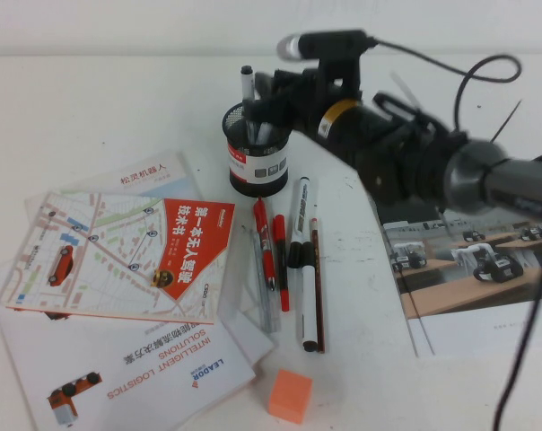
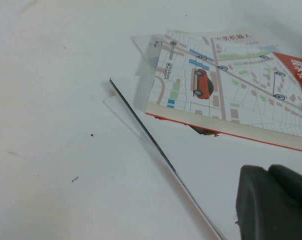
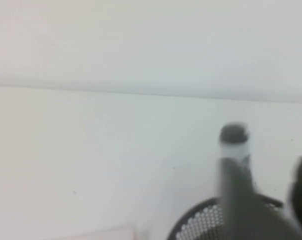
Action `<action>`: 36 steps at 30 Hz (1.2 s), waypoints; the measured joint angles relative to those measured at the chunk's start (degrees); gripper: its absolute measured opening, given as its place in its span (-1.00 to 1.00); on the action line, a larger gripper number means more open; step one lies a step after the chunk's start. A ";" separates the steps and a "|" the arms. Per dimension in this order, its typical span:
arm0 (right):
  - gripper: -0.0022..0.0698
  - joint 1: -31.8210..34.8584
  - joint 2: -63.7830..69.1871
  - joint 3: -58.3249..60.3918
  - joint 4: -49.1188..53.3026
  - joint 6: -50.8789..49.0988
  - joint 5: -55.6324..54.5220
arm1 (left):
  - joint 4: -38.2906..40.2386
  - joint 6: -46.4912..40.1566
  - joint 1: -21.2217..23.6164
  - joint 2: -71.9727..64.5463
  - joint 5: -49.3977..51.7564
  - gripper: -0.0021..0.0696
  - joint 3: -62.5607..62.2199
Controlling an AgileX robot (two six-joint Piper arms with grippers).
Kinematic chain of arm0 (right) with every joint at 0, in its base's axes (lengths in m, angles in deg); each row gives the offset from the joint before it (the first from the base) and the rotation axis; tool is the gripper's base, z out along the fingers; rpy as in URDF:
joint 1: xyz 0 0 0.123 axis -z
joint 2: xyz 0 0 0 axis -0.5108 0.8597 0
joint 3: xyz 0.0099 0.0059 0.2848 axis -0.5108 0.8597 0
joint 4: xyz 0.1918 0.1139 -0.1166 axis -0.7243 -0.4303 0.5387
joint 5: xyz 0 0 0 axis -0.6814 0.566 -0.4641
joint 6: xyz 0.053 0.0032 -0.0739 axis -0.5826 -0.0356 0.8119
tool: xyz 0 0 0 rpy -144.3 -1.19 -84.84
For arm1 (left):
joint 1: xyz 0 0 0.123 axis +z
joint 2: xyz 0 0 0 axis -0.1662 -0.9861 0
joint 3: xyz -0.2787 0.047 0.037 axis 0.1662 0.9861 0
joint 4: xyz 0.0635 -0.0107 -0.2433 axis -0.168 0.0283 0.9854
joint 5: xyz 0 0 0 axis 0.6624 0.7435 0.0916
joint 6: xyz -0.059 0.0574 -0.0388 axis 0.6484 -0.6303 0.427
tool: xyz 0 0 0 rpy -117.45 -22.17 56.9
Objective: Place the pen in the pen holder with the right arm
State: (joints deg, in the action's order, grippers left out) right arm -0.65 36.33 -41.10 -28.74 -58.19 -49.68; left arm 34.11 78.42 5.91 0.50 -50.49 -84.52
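The black right gripper (image 1: 273, 101) hangs at the top middle of the high view, right over the round black wire-mesh pen holder (image 1: 257, 148), where a slim pen (image 1: 248, 99) with a dark top stands. I cannot tell if its jaws grip it. I think the drop-in step is on; next it must let go and lift off, while the left gripper (image 2: 273, 202), jaws unclear, rests low by the map booklet (image 2: 226, 95)

The map booklet (image 1: 118, 256) near the desk's left edge has an orange panel with white Chinese characters, too small to read surely. The white sheet (image 1: 150, 175) under it, toward the far edge, is headed 松灵机器人. The brochure (image 1: 154, 368) at the near edge reads, upside down, "LEADOR" and "INTELLIGENT LOGISTICS SOLUTIONS". The pen holder (image 1: 257, 158) wears a white label with a red patch, its print unreadable.
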 joint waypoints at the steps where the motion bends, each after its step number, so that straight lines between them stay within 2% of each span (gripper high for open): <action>1: -0.60 0.00 -1.64 0.00 -0.40 -1.01 2.24 | 0.00 0.00 0.00 0.00 0.00 -0.95 0.00; 4: -0.87 0.00 -7.70 2.45 0.27 -1.82 4.29 | 0.00 0.00 0.00 0.00 0.00 -0.95 0.00; 7: -0.96 0.00 -14.53 9.24 2.47 -1.92 0.89 | 0.00 0.00 0.00 0.00 0.00 -0.95 0.00; 12: -0.98 0.00 -27.07 22.99 6.58 -2.08 -3.38 | 0.00 0.00 0.00 0.00 0.00 -0.95 0.00; 19: -0.99 0.00 -46.17 39.09 13.64 -2.31 1.35 | 0.00 0.00 0.00 0.00 0.00 -0.95 0.00; 29: -0.99 0.00 -64.85 51.05 16.83 -2.45 3.19 | 0.00 0.00 0.00 0.00 0.00 -0.95 0.00; 36: -0.99 0.64 -70.91 54.39 14.58 -2.35 20.09 | 0.00 0.00 0.00 0.00 0.00 -0.95 0.00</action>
State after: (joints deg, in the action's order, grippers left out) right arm -0.01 -34.57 13.29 -14.16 -60.54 -29.60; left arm 34.11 78.42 5.91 0.50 -50.49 -84.52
